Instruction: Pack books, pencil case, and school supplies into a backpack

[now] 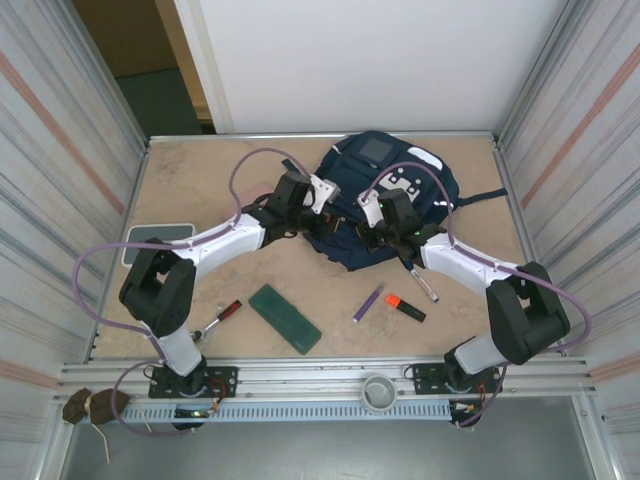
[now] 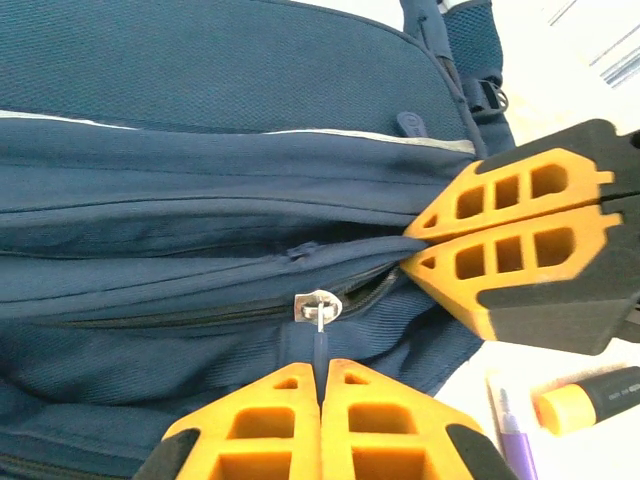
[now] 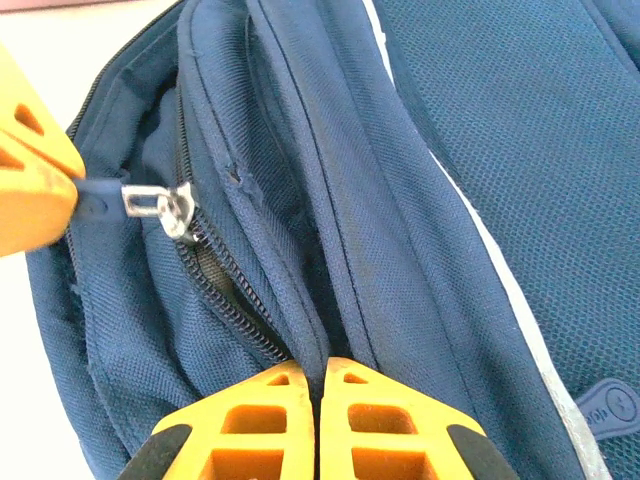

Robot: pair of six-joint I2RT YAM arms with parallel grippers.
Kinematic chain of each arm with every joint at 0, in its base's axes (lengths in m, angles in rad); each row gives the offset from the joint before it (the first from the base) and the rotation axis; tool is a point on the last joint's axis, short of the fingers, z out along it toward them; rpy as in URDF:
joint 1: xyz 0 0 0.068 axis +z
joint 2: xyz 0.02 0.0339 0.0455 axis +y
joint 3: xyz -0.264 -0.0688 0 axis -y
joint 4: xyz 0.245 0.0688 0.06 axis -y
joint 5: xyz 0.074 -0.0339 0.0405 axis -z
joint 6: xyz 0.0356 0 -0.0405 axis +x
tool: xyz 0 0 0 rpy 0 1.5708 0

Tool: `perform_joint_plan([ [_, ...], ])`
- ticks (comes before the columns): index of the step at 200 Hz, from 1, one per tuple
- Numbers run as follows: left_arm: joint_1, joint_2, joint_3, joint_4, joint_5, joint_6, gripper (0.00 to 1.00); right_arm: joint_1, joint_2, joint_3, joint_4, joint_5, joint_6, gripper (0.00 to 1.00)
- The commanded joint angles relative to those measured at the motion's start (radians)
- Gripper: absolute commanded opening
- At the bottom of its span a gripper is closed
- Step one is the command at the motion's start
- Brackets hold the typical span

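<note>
Left wrist: left tool (image 2: 320,372) pinches backpack (image 2: 200,90) zipper pull (image 2: 318,305), contents hidden.

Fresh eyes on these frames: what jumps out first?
Both end effectors meet at the backpack, far centre in the top view. The left end effector is shut on the zipper pull, and the right end effector pinches backpack fabric beside it. A green case and pens lie loose in front.

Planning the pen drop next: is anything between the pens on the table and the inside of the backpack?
Yes. The backpack shows only a small gap: its zipper looks barely open. The left end effector pinches the zipper pull; the right end effector pinches the backpack fabric beside the zipper.
</note>
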Motion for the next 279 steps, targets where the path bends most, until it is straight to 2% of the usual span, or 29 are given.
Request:
perform_joint_plan([
  [1, 0.048, -0.074, -0.008, 0.013, -0.036, 0.013, 0.0, -0.033, -0.048, -0.035, -0.009, 0.095, 0.014, 0.0],
  [34, 0.111, -0.028, 0.016, -0.016, -0.098, 0.036, 0.0, -0.065, -0.104, -0.053, -0.036, 0.1, 0.007, 0.0],
  [64, 0.133, 0.008, 0.064, -0.065, -0.119, 0.055, 0.0, -0.114, -0.155, -0.052, -0.042, 0.098, 0.032, 0.0],
  [102, 0.127, -0.026, 0.046, -0.037, -0.066, 0.026, 0.0, -0.171, -0.163, -0.017, -0.071, 0.05, 0.082, 0.0],
  [125, 0.107, -0.049, 0.028, -0.019, -0.04, 0.015, 0.0, -0.173, -0.138, 0.021, -0.128, 0.092, 0.097, 0.01],
  [150, 0.083, -0.065, 0.018, 0.008, -0.004, -0.004, 0.0, -0.169, -0.13, 0.049, -0.177, 0.108, 0.119, 0.1],
  [185, 0.068, -0.065, 0.036, 0.006, 0.001, -0.001, 0.0, -0.089, -0.154, 0.054, -0.155, 0.017, 0.033, 0.37],
  [213, 0.068, -0.065, 0.039, 0.005, 0.004, -0.001, 0.0, -0.035, -0.117, 0.09, -0.146, -0.016, -0.03, 0.53],
  [240, 0.067, -0.064, 0.035, 0.006, 0.004, 0.0, 0.0, 0.001, -0.029, 0.148, -0.141, -0.022, -0.074, 0.6],
  [279, 0.067, -0.069, 0.032, 0.001, 0.002, 0.002, 0.0, 0.019, 0.104, 0.242, -0.138, -0.029, -0.102, 0.61],
])
